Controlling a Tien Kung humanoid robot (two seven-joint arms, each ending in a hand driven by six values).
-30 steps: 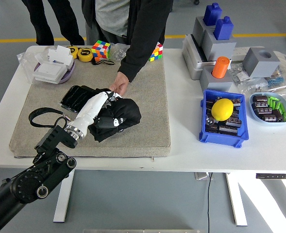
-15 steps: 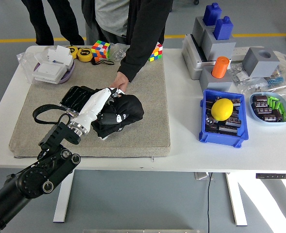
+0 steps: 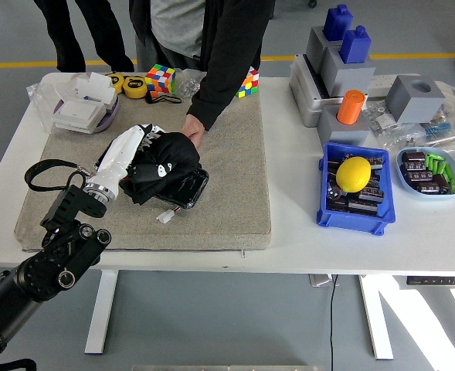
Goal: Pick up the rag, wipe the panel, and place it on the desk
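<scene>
Pressing down, the left hand has its white fingers curled into the black rag, which covers the panel's left part; its bare near-right corner lies rightward. A person's hand steadies the far edge.

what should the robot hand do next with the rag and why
Probably keep sweeping the rag toward the left along the panel. The left robot hand presses the rag over the panel's left part, the dark right end lies uncovered, and a person's hand steadies the far edge.
</scene>
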